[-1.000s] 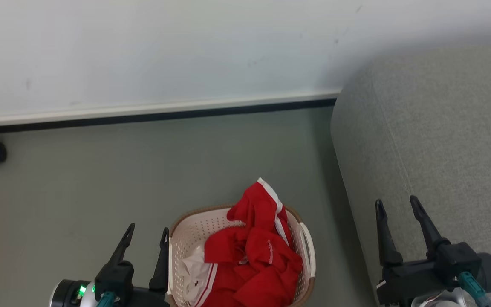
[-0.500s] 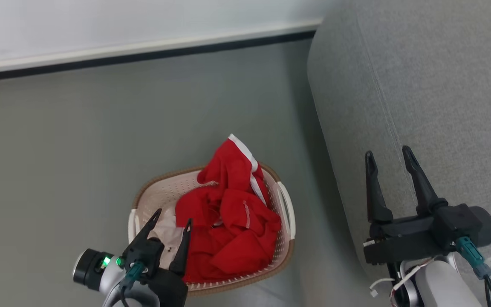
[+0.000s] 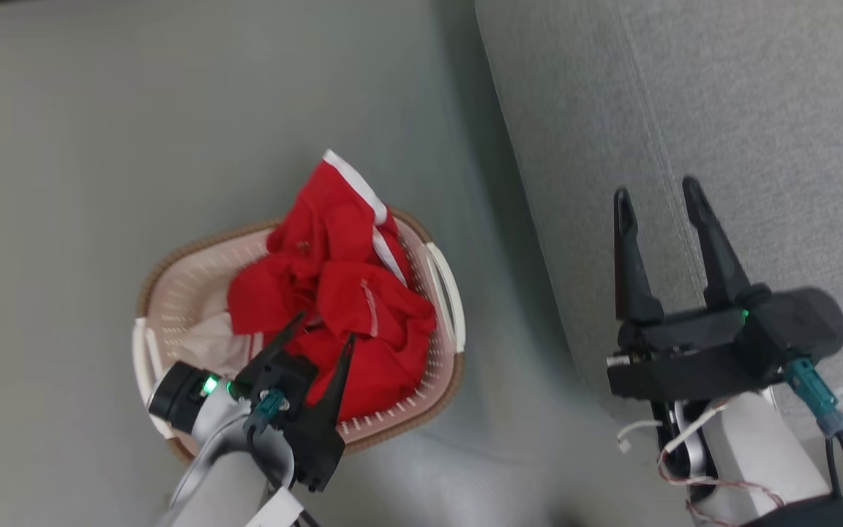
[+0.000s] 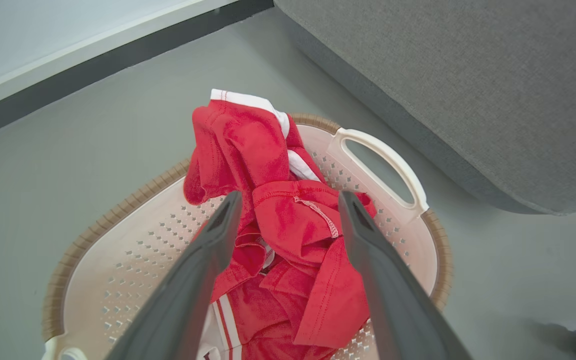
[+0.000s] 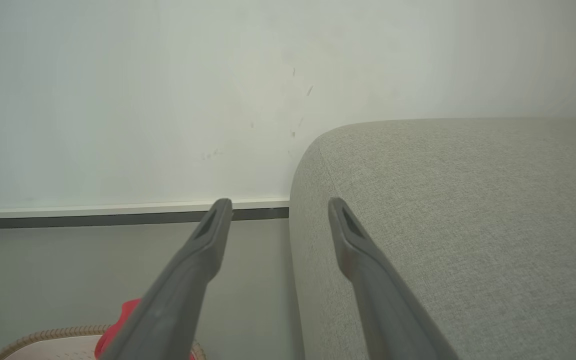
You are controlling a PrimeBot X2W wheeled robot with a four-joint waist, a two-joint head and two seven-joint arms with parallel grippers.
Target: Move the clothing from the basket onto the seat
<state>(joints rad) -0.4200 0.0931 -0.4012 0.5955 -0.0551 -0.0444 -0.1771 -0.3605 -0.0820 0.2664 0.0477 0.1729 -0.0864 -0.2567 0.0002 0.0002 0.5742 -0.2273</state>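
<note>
> Both grippers in the head view: how are they set? And where's the clothing?

From up top, the left gripper point(image 3: 324, 327) is held over the near part of the basket point(image 3: 187, 293). Its fingers are spread and nothing is pinched between them. The clothing point(image 3: 334, 293) is heaped in the basket, red with white trim, and one fold is draped over the far rim. Whether the fingertips touch the fabric can't be told from there. The right gripper point(image 3: 654, 188) is held above the seat point(image 3: 721, 95), its fingers likewise apart with nothing carried. The basket is set on the grey floor point(image 3: 99, 110), just beside the seat.

> ok, and the left wrist cam?

Closer up, the left gripper point(image 4: 289, 196) is seen with its fingers wide apart, and the clothing point(image 4: 238, 145) is framed between them. The pile is bunched towards one side of the basket point(image 4: 133, 250), so the perforated wall is left bare on the other. A loop handle point(image 4: 393, 160) is turned towards the seat point(image 4: 468, 75).

> right wrist?

The right gripper point(image 5: 279, 202) is shown spread and empty — pointed at the wall point(image 5: 118, 100), past the rounded end of the seat point(image 5: 468, 225). A bit of the basket point(image 5: 43, 334) and a scrap of the clothing point(image 5: 113, 335) are caught at the bottom left.
</note>
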